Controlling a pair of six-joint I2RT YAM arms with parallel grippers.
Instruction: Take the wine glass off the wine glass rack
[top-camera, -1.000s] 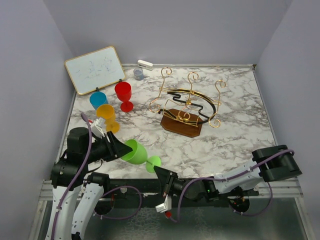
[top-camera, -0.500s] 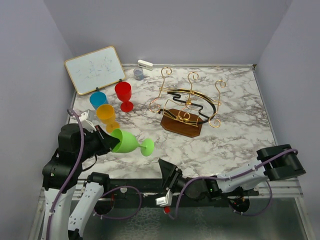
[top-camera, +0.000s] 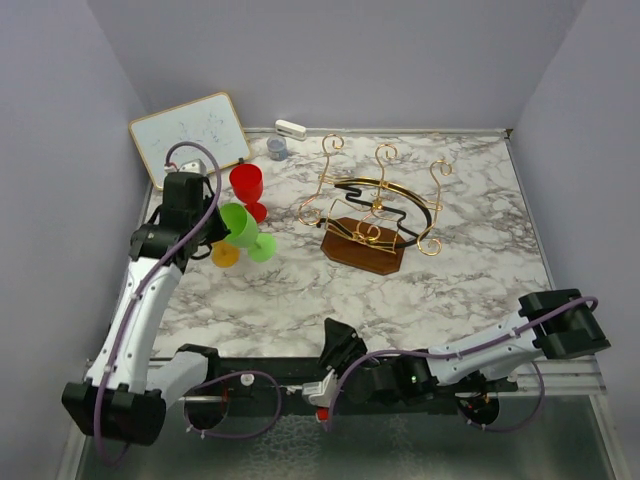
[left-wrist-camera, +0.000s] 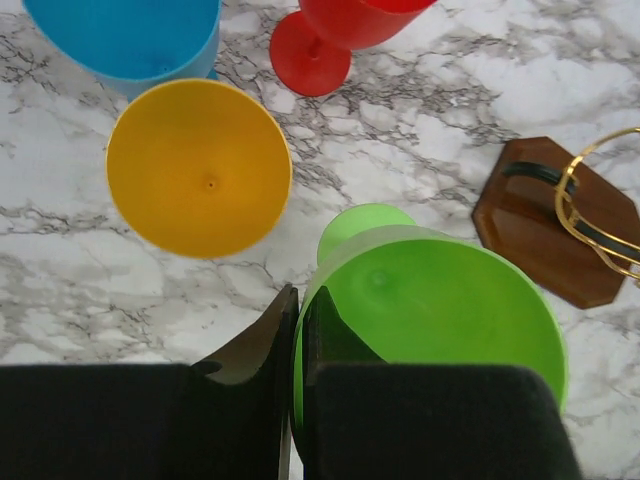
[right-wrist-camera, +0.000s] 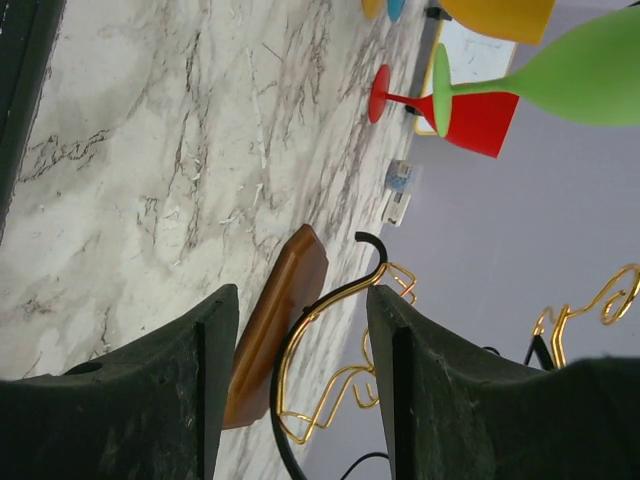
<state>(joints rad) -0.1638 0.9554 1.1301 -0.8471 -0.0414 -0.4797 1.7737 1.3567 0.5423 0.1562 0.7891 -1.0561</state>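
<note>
- The green wine glass (left-wrist-camera: 440, 310) is held off the wine glass rack (top-camera: 375, 205), toward the far-left corner of the marble bench (top-camera: 470, 270); it is carried strongly tilted, and its foot appears to be clear of the surface.
- The left gripper (left-wrist-camera: 296, 340) is clenched on the bowl's rim; one finger is seen inside the bowl and the other against the outer wall.
- The right gripper (right-wrist-camera: 300, 380) is spread apart and nothing is held in it; it is kept low by the near edge.
- The glass is judged to be moulded plastic: light, stiff and unlikely to shatter; its smooth wall may be slippery, so some swinging or sliding is to be expected from a pinch at the rim.
- A steadier hold would probably be found at the stem; the small foot suggests that the glass is easily tipped when set down.
- Little room is left around it; the orange glass (left-wrist-camera: 200, 165) is just beside it, with the blue glass (left-wrist-camera: 125, 35) and red glass (left-wrist-camera: 320, 50) near.
- No glass is seen on the rack's hooks.
</note>
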